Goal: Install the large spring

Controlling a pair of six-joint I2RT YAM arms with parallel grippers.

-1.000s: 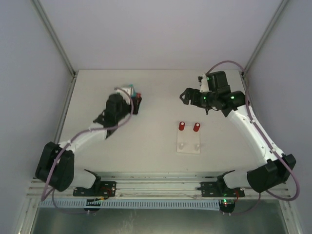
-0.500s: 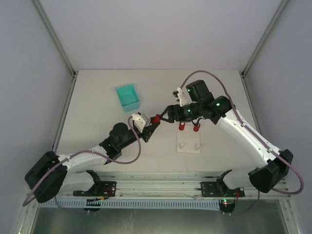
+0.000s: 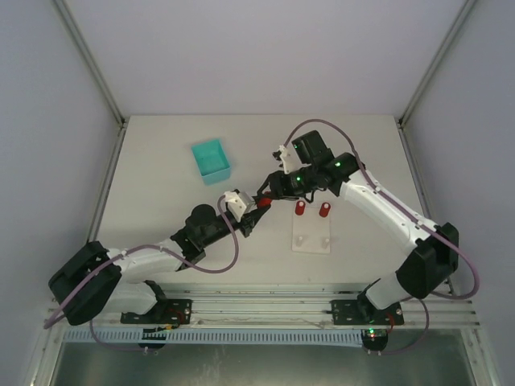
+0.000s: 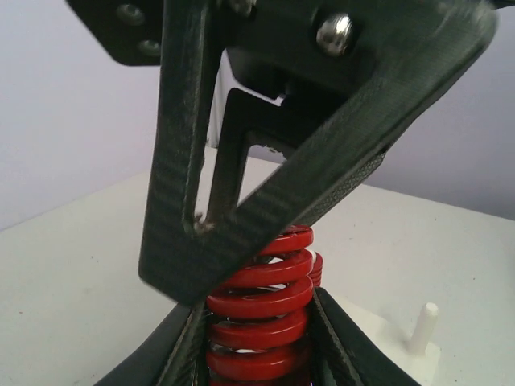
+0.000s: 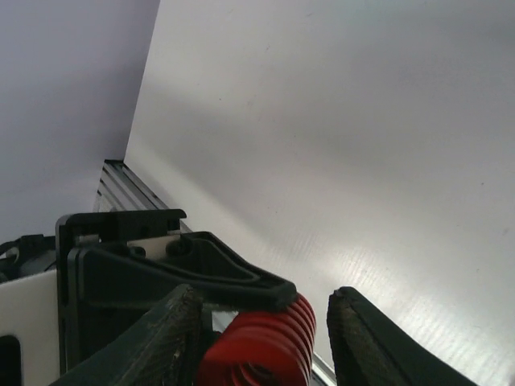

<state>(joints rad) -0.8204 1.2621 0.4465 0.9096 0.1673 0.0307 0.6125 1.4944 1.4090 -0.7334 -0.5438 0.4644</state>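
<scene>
The large red spring [image 3: 262, 201] hangs above the table, left of the white peg plate [image 3: 311, 243]. My left gripper [image 3: 256, 207] is shut on it, and in the left wrist view its coils [image 4: 261, 297] sit pinched between both fingers. My right gripper [image 3: 269, 191] reaches in from the right and straddles the spring's upper end [image 5: 257, 346]. One right finger [image 5: 173, 338] lies against the coils. A narrow gap shows before the other finger [image 5: 362, 338]. Two small red springs [image 3: 299, 208] [image 3: 324, 209] stand on the plate's far pegs. Its two near pegs [image 3: 299, 240] are bare.
A teal bin [image 3: 211, 159] sits at the back left of the table. The aluminium rail [image 3: 257, 310] holding both arm bases runs along the near edge. Grey walls close off the left, right and back sides.
My left arm has carried the spring from the teal bin to the table's middle. My right arm swung left to meet it, and its jaws narrowed around the spring.
</scene>
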